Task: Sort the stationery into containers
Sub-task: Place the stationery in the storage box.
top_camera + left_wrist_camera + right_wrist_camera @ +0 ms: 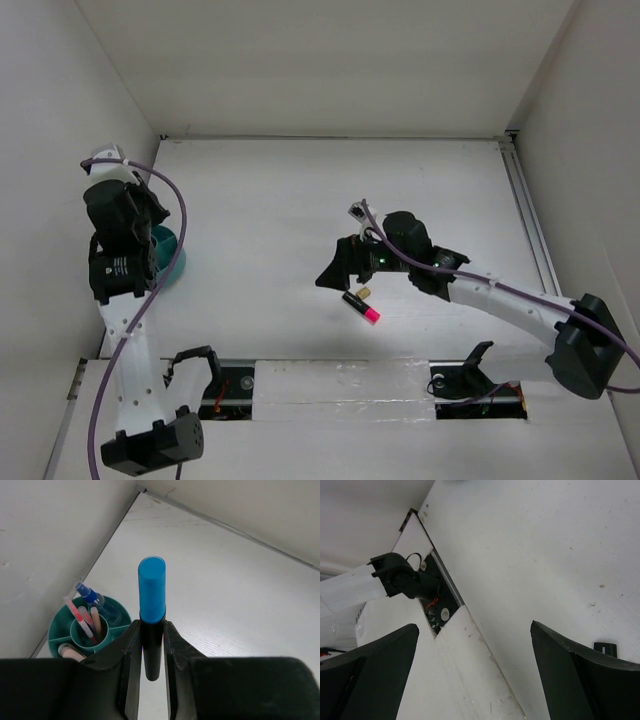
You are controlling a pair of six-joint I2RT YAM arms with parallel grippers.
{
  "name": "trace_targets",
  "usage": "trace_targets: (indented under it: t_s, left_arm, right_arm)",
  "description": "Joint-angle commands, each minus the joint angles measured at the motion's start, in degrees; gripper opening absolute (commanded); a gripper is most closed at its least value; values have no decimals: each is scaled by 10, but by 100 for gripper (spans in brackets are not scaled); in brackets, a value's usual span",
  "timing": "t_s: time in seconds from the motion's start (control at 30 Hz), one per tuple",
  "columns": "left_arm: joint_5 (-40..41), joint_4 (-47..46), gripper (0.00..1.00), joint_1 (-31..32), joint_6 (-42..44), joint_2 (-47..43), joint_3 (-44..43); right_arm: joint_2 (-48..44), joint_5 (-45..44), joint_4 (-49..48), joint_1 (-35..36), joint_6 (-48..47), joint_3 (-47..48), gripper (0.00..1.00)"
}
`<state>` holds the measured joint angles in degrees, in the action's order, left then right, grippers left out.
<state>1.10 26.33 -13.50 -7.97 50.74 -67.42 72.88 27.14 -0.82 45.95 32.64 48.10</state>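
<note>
A black marker with a blue cap [151, 592] stands upright between the jaws of my left gripper [151, 630], which is shut on its dark barrel. The round teal container [60, 630] sits just left of it and below, by the side wall. It holds a clear blue-capped pen [91, 595], a thin pink pen [76, 612] and a tan stick [95, 622]. From above, the left gripper [128, 215] hangs over the container [176, 262]. A black marker with a pink end [362, 308] and a small tan bit [365, 292] lie on the table. My right gripper [336, 270] is open just left of them, with nothing between its fingers [380, 665].
White walls close in the table on the left, back and right. A metal rail [530, 220] runs along the right edge. The left arm's base [400, 575] and a slot in the near edge show in the right wrist view. A small black object [605, 647] lies by the right finger.
</note>
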Motion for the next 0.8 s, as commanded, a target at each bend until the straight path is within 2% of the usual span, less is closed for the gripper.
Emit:
trace_targets:
  t_s: [0.0,0.13,0.47,0.53,0.57,0.7,0.77]
  left_arm:
    - [-16,-23,0,0,-11,38,16]
    - [36,-44,0,0,-30,45,16]
    - [83,-30,0,0,-24,143,-70]
    - [53,-25,0,0,-24,174,-90]
    - [-3,-25,0,0,-24,194,-108]
    - [-75,-104,0,0,-43,156,-73]
    - [-75,-111,0,0,-43,151,-73]
  right_arm:
    - [-42,4,-31,-10,-2,-5,100]
    - [-68,4,-31,-10,3,-11,100]
    - [-79,-8,-21,-10,3,-16,100]
    - [-79,-13,-21,-10,3,-16,100]
    - [-79,-13,-21,-10,3,-16,100]
    - [-74,-13,-21,-10,3,-16,100]
    - [-69,-13,-21,-10,3,-16,100]
